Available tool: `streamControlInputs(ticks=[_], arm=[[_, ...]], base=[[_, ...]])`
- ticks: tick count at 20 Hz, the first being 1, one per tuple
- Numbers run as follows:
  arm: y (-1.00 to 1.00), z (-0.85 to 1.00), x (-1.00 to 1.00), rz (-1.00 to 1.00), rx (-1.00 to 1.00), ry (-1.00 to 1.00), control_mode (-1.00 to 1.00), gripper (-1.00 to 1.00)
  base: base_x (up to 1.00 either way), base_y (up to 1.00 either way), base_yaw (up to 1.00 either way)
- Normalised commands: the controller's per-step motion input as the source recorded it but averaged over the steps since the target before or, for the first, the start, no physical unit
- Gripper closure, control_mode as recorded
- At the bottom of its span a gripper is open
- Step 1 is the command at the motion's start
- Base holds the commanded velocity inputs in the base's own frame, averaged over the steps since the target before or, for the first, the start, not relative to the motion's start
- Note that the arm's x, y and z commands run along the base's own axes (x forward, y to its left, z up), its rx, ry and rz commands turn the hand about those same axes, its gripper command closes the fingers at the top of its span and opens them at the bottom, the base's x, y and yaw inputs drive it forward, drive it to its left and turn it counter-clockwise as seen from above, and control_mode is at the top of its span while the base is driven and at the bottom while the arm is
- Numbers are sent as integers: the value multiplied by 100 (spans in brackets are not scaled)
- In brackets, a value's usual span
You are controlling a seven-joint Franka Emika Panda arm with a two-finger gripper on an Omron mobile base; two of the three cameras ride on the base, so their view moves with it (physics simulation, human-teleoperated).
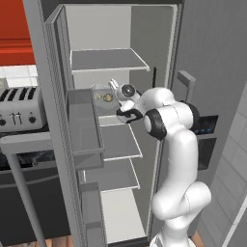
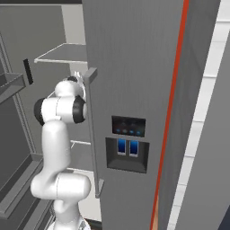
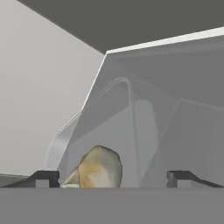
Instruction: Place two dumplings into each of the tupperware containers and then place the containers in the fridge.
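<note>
Reaching into the open fridge

Gripper spread wide, tupperware container with dumplings parked right ahead at 12 o'clock.

Fridge – matt grey metal; dumpling – pale, faceted.

One fridge, one tupperware container, two dumplings, one toaster.
</note>
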Motion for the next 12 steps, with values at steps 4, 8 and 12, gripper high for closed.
streamControlInputs(ticks=[4, 8, 12], arm=[[0, 26, -38, -1, 1, -2, -100, -100], [0, 61, -59, -6, 2, 0, -100, -100], [0, 84, -48, -10, 2, 2, -100, -100]], base=[[0, 0, 0], [0, 0, 0], [0, 0, 0]])
